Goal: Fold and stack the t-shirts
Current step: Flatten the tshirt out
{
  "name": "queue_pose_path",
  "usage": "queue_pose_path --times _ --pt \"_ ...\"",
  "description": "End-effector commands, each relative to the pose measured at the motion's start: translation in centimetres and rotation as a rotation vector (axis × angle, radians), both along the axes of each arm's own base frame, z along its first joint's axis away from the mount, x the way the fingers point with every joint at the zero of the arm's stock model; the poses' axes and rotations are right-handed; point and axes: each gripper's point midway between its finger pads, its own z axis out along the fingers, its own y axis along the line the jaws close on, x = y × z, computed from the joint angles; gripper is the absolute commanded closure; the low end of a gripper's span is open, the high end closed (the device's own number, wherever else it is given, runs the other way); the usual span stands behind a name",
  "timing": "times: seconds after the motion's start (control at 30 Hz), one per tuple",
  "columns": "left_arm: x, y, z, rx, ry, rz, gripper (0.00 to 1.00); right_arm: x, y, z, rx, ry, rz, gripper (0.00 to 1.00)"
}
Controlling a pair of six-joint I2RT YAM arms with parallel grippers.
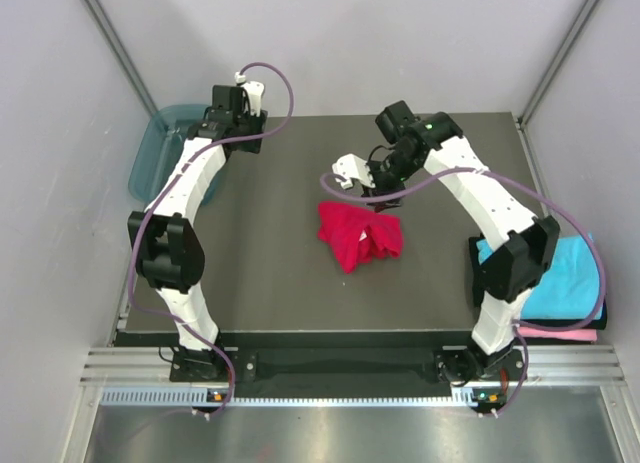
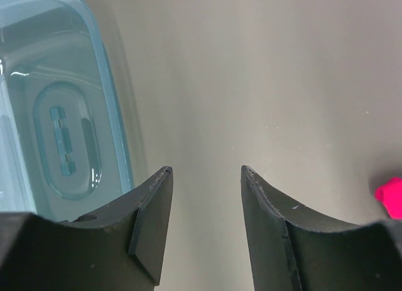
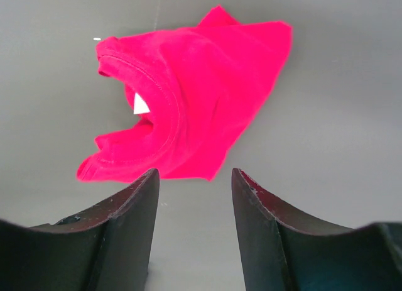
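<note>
At the centre of the tabletop [image 1: 280,273] the red shirt [image 1: 360,235] is found in a crumpled heap, not yet folded. At 4 o'clock, by the tabletop's right edge, the cyan shirt [image 1: 565,273] is laid as a flat folded rectangle on a black shirt over the pink shirt [image 1: 560,334], of which only a thin edge is seen.

Progress, as judged: three of four shirts are folded and stacked. The red one is left to be spread, folded and set on the stack.

Pincers:
- The right pincer [image 3: 195,175] is held just at 12 o'clock of the red shirt, jaws apart, nothing between them.
- The left pincer [image 2: 206,171] is held at 11 o'clock beside the tub [image 2: 56,115], jaws apart, empty.

Materials and shapes:
- Red shirt: soft knit cloth, heavily creased, with an irregular lobed outline. A stitched collar band is seen, with a small white tag [image 3: 141,104] inside the neck.
- Cyan shirt: smooth cloth with straight edges.
- Tabletop: matte dark grey and plain.
- Tub: translucent teal plastic with rounded corners; an oval form is moulded in its base.
</note>
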Motion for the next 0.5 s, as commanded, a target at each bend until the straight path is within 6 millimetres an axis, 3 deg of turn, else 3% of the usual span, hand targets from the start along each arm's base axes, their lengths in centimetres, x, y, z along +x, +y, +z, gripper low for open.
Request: queue_pose_path --times 0.0,0.23,0.47 --pt "1.0 -1.2 1.9 -0.027 -0.067 -0.019 0.48 -3.7 -1.3 0.7 -0.053 0.038 0.085 0.50" --pt "0.5 -1.5 2.2 -0.001 -0.074 -0.028 0.48 -5.3 -1.0 -1.9 -0.095 0.126 0.102 0.52" --pt "0.2 -1.1 2.3 0.015 -0.076 -0.020 0.48 -4.7 0.1 -3.8 -0.100 0.203 0.076 0.55"
